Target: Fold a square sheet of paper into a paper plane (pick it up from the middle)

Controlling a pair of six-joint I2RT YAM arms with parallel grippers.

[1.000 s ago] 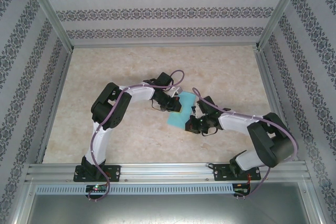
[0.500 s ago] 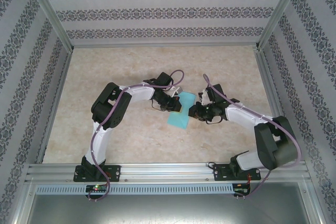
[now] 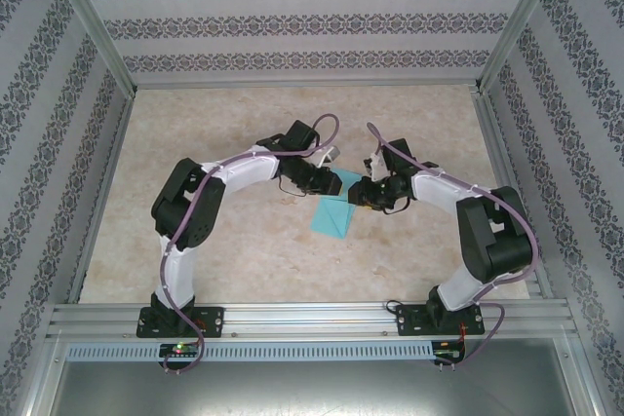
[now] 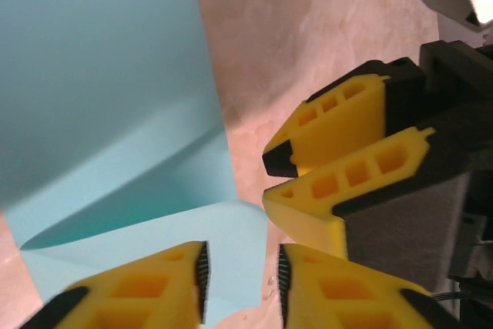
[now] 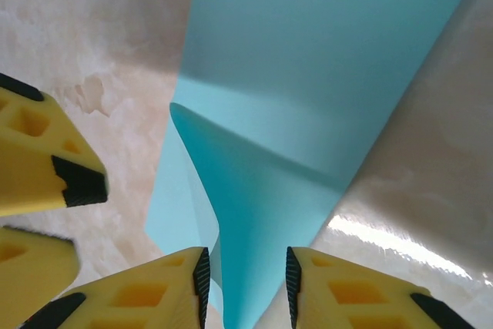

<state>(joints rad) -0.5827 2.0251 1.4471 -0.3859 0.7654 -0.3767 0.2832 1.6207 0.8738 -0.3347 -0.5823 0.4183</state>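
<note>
Square sheet of paper (image 3: 330, 217), 1, between left fingers (image 4: 139, 292) and right fingers (image 5: 362, 292), 2 open pairs

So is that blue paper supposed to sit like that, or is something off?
Nothing is torn or spilled. The square sheet of paper just doesn't lie flat: a folded flap curls up off the layer below, unpressed, near the open right gripper.

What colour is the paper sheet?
Turquoise-blue, plain; the square sheet of paper shows best in the right wrist view.
</note>
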